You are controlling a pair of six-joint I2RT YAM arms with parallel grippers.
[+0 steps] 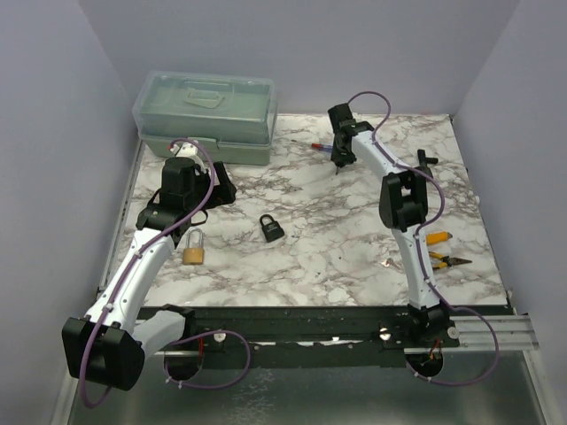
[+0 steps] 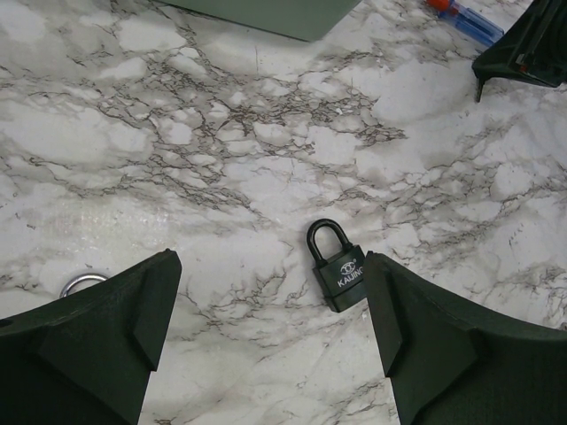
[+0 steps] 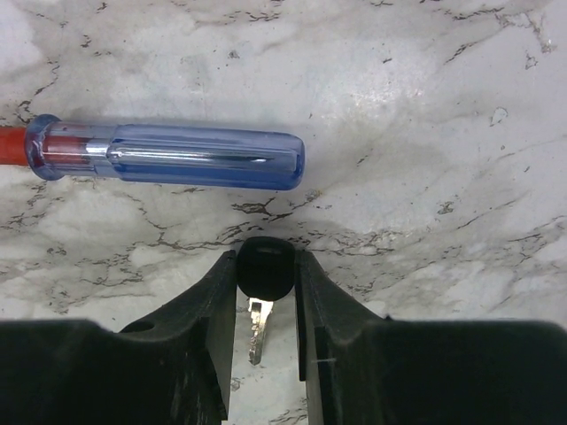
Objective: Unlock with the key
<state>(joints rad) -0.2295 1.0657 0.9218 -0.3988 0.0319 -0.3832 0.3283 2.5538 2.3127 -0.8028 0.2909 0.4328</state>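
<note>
Pinch of the right hand (image 3: 266, 258) holds the key (image 3: 265, 276) by its black head, on the surface (image 3: 443, 133) beside the screwdriver (image 3: 168, 155); the left hand (image 2: 270, 266) hangs spread over the padlock (image 2: 339, 270). Tip-only hold may let the key swivel when lifted.

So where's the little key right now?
The key is pinched in the right gripper, right beside the blue-handled screwdriver, at the far side of the table in the top view.

Marble-patterned table (image 1: 354, 257) between plain lavender walls (image 1: 53, 133), soft even light.
</note>
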